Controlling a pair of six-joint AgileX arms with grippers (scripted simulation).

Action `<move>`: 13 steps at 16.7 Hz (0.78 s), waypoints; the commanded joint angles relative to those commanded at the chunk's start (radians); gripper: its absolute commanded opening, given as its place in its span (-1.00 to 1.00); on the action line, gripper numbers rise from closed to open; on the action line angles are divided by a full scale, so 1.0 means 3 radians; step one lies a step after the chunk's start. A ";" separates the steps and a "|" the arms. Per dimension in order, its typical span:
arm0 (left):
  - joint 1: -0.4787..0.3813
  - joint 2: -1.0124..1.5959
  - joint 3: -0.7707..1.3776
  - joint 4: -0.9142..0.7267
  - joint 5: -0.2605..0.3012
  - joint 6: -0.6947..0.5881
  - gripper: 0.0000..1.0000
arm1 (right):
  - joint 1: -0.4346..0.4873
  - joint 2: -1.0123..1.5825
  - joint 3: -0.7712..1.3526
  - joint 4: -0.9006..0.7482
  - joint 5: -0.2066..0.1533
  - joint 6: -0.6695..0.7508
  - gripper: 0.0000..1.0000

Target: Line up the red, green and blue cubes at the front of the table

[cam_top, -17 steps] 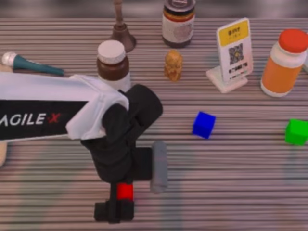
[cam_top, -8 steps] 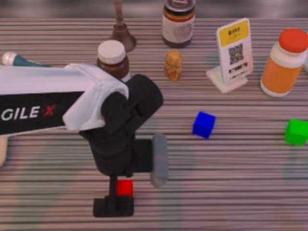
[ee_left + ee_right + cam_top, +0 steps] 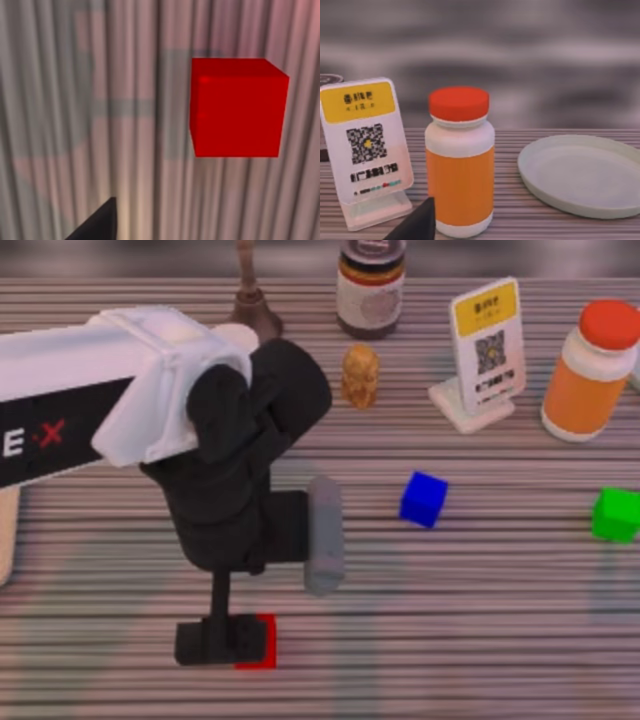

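Note:
The red cube [image 3: 264, 640] [image 3: 237, 107] rests free on the striped table [image 3: 480, 620] near the front, left of centre. My left gripper [image 3: 225, 642] hangs open just above it, slightly to its left; one dark fingertip [image 3: 100, 227] shows in the left wrist view, apart from the cube. The blue cube [image 3: 424, 499] sits mid-table right of centre. At the right edge lies the green cube [image 3: 616, 514]. My right arm is out of the top view; its wrist view shows one fingertip [image 3: 417, 225] and nothing held.
Along the back stand a bell [image 3: 252, 302], a dark jar [image 3: 370, 285], a golden figurine [image 3: 360, 376], a QR sign [image 3: 485, 350] [image 3: 367, 145] and an orange bottle [image 3: 592, 370] [image 3: 460, 160]. A pale plate [image 3: 585, 175] lies beside the bottle.
My left gripper has let go of the red cube and risen, drifting slightly left. The cube stays on the table near the front.

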 joint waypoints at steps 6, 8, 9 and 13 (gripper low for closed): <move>0.0160 -0.0300 -0.0284 0.0223 -0.0022 -0.0130 1.00 | 0.0035 0.0342 0.0341 -0.0246 -0.0011 -0.0276 1.00; 0.0346 -0.0645 -0.0565 0.0438 -0.0041 -0.0283 1.00 | 0.0059 0.0727 0.0697 -0.0495 -0.0012 -0.0553 1.00; 0.0460 -0.0870 -0.0744 0.0568 -0.0051 -0.0383 1.00 | 0.0073 0.0973 0.0906 -0.0645 -0.0011 -0.0717 1.00; 0.0987 -0.2015 -0.1621 0.1176 -0.0086 -0.0895 1.00 | 0.0133 0.2293 0.1857 -0.1359 -0.0001 -0.1491 1.00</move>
